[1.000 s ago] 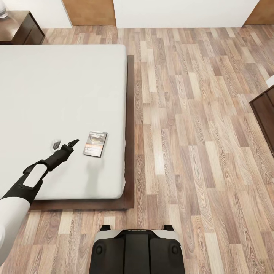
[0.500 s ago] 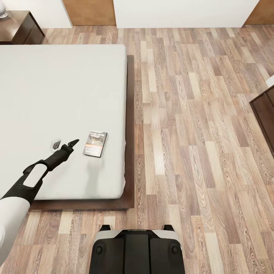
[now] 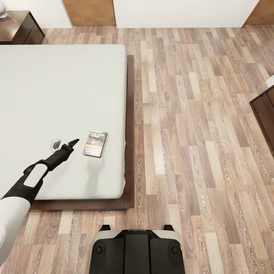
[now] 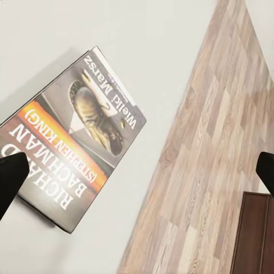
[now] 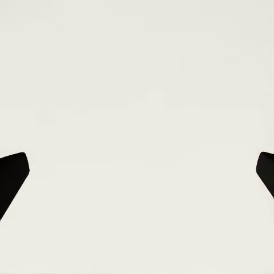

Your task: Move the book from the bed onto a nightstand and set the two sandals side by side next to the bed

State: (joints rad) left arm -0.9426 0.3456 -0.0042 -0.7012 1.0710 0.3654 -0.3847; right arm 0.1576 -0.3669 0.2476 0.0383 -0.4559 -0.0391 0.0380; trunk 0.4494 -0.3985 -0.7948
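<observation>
Room: wood-plank floor (image 3: 198, 125) beside the bed (image 3: 57, 110), white walls and brown doors at the far side of the head view.
Book: the book (image 3: 95, 144) lies flat and face up on the white mattress, near the bed's foot-side edge and close to the corner nearest the robot; in the left wrist view the book (image 4: 71, 154) shows its orange band and title.
Long axis: in the head view it runs roughly away from the robot, leaning slightly, nearly parallel with the mattress edge beside it.
Key relation: the book sits just beyond the left gripper (image 3: 65, 144), toward the floor side and ahead of the fingertips; near, but not touching.
Left gripper state: spread wide, empty; one dark fingertip overlaps the book's lower edge in the wrist view, the other stands well off over the floor side.
Nearer arm: the left, by judgement; it is stretched over the mattress and pointing toward the book.
Right gripper: the right gripper (image 5: 137, 165) has its two dark tips far apart, nothing between them, facing a plain white surface.
Next move, judged: a short advance toward the book with the jaws brought across its short side, since a thin flat cover gives little to catch.
Nightstand: the nightstand (image 3: 17, 26) stands at the far corner of the bed, well apart from the book.
Other furniture: a dark cabinet (image 3: 264, 112) at the floor's right edge in the head view.
</observation>
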